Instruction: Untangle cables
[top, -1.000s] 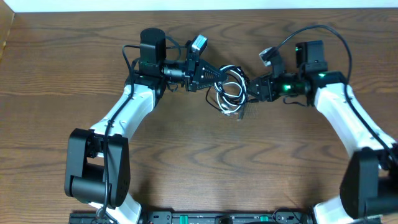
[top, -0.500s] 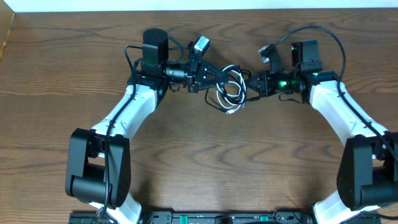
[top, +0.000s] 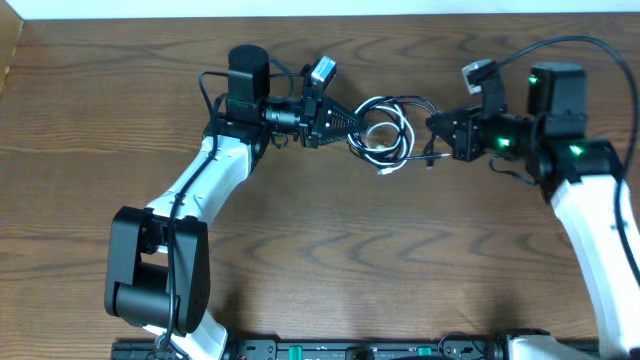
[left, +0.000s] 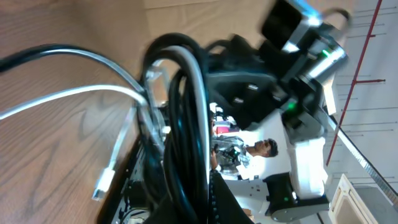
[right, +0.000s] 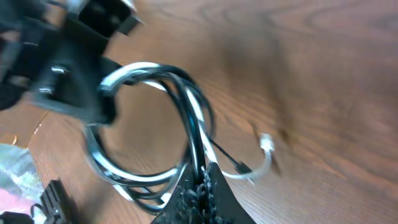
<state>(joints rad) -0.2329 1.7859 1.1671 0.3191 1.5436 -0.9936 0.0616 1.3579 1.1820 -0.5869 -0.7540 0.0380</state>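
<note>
The cables (top: 385, 128), one white and one black, hang as a tangled coil stretched between my two grippers above the table. My left gripper (top: 352, 122) is shut on the coil's left side; in the left wrist view the black cable (left: 186, 124) runs down into the shut jaws and the white cable (left: 93, 93) trails left to its plug (left: 102, 183). The right gripper (top: 433, 130) is shut on the coil's right side. From the right wrist, the coil (right: 149, 124) rises out of the shut right gripper (right: 201, 177), with a white plug (right: 264, 142) and a black plug (right: 239, 167) dangling beside it.
The brown wooden table (top: 320, 260) lies under both arms. A thicker black arm cable (top: 590, 45) arcs over the right arm. The table's far edge (top: 320, 14) runs well behind the grippers.
The right gripper has shut on the coil's right side and pulled to the right, widening the coil. The left gripper has held its place and its grip.
</note>
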